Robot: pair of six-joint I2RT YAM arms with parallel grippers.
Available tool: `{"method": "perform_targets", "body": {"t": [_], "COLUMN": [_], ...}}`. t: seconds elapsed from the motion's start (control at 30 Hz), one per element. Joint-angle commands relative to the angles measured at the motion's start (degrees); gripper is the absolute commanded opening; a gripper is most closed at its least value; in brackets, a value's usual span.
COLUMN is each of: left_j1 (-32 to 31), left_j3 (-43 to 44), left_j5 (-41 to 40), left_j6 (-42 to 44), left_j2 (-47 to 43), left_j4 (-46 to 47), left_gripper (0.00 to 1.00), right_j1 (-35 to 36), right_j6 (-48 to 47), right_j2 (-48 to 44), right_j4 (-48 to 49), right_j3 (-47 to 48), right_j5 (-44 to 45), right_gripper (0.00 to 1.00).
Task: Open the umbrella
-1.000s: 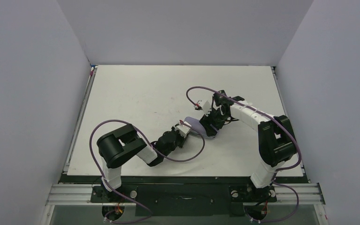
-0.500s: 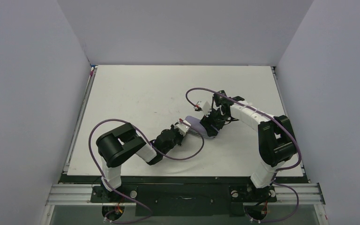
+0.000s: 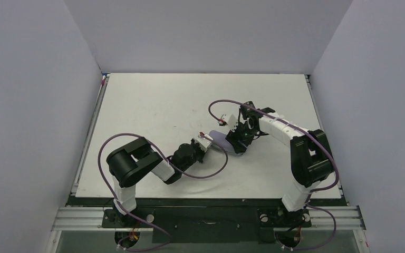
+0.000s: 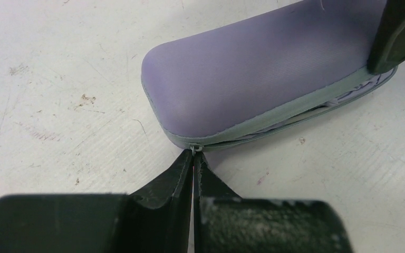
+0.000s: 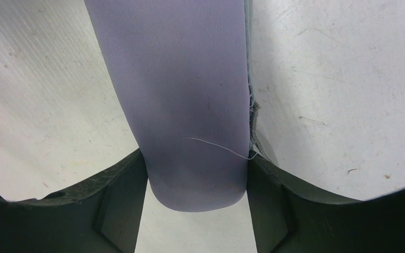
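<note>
Mid-table (image 3: 147, 105), slightly right of centre, the lavender oval case (image 4: 263, 74) lies flat with both arms on it. Left gripper (image 4: 193, 161) comes in low from the near-left, jaws fully together, tips pinched on the small grey zip tab (image 4: 192, 148) at the rounded end of the case. Right gripper (image 5: 196, 184) reaches over from the far-right side and straddles the other end: jaws wide, one finger pressed on each long side, so it is clamped across the case body. One of its black fingers (image 4: 395, 31) shows at the top-right corner of the left wrist view. Seam along the case's near edge gapes a little toward the right gripper's end. Pale ribbed folds show in that gap, the umbrella (image 4: 348, 96), inside the case and otherwise hidden; can't tell shaft or handle. A loose thread (image 5: 221, 147) lies across the case fabric near the right gripper. Table surface scuffed and speckled around the case.
</note>
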Motion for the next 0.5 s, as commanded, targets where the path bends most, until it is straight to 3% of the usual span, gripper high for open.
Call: {"method": "perform_targets", "body": {"t": [0.0, 0.13, 0.27, 0.47], "left_j1": [2.44, 3.67, 3.89, 3.74], "left_j3": [-1.07, -3.11, -5.20, -8.07], "left_j5": [1.89, 4.40, 9.20, 16.74], "left_j6": [-1.99, -1.43, 1.19, 6.95], "left_j2": [-4.12, -5.37, -5.59, -5.23], "left_j4": [5.03, 5.20, 8.61, 13.35], "left_gripper": [0.00, 0.00, 0.00, 0.00], "right_j1": [-0.24, -1.54, -2.01, -0.04], "right_j6": [-8.69, -14.75, -23.10, -41.76], "right_j2": [1.12, 1.45, 1.36, -0.62], "right_j4": [-5.50, -8.92, -13.13, -17.19], "right_j3": [-0.60, -0.35, 0.18, -2.28], "right_j5": [-0.83, -2.24, -4.19, -1.33], "right_gripper": [0.26, 0.22, 0.13, 0.03]}}
